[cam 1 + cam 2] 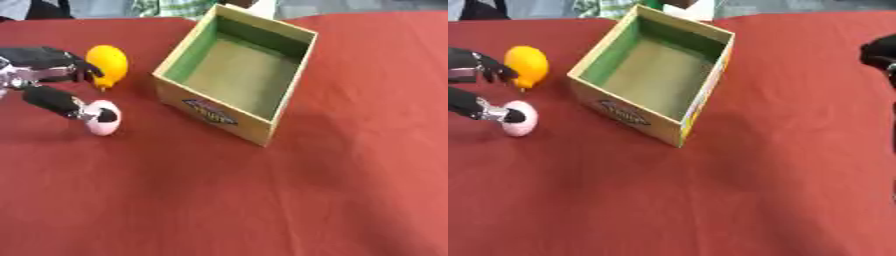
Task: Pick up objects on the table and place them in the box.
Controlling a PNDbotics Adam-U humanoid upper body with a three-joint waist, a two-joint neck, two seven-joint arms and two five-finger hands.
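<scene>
Reaching in from the left, the left hand (44, 75) had spread, unclenched fingers, one tip touching a white egg-shaped object (103, 117) and others beside a yellow lemon-like object (108, 65) — neither grasped. Both round things could probably roll off when nudged. One open, empty box (229, 114) stood right of them. The right hand (879, 54) showed at the far right — fingers impossible to tell. Count: two objects, one box.

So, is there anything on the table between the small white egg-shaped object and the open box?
Nothing visible. Only bare red tablecloth lies between the small white egg-shaped object and the open wooden box; the yellow rounded object sits farther back, beside the left hand.
</scene>
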